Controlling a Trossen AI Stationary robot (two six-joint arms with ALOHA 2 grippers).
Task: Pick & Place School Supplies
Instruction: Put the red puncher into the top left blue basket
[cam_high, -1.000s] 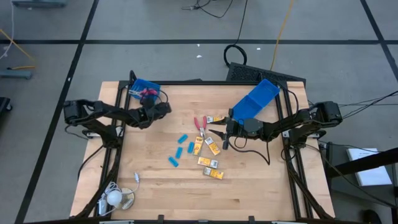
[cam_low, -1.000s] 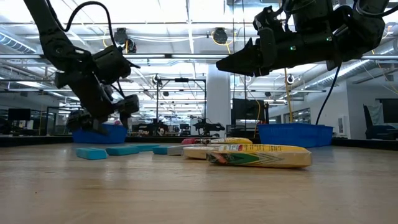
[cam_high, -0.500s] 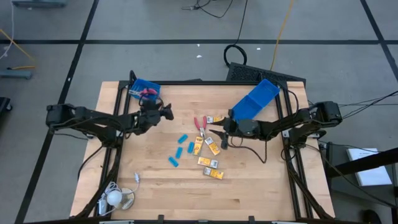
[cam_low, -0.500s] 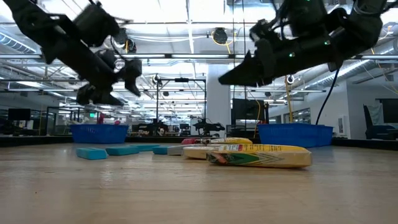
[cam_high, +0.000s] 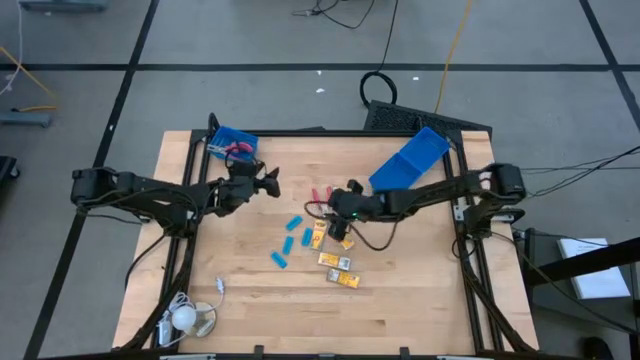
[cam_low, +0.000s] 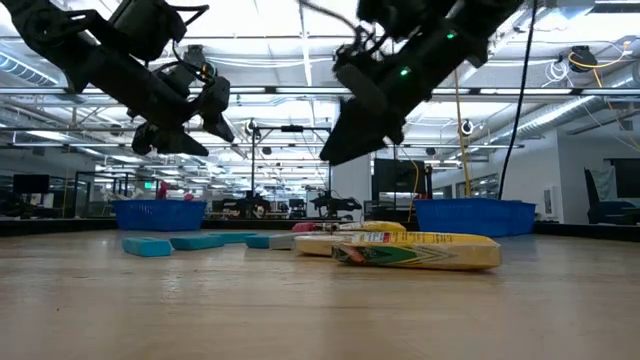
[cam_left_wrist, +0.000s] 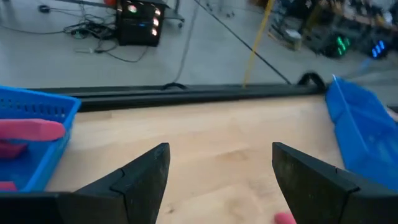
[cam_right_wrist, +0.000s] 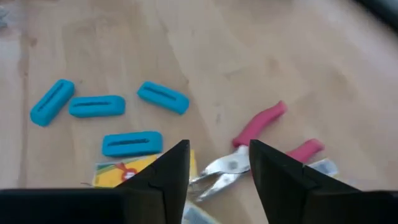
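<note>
Currently the right gripper (cam_high: 338, 204) hangs over the middle of the counter (cam_high: 420, 290), fingers (cam_right_wrist: 283, 180) parted and empty, directly above the red-handled scissors (cam_right_wrist: 261, 146). 4 light-blue pieces (cam_right_wrist: 99, 106) lie just beside them, with yellow packets (cam_high: 335, 262) clustered next to the scissors, partly under the fingers. Left gripper (cam_high: 268, 183) hovers near the small blue bin (cam_high: 225, 136) at the counter's back-left corner, fingers (cam_left_wrist: 140, 180) wide, holding nothing. Pink-handled scissors (cam_left_wrist: 28, 130) sit in that bin. A tilted blue bin (cam_high: 412, 158) stands back-right; a white round object (cam_high: 183, 319) with a cord sits at the front-left corner.
</note>
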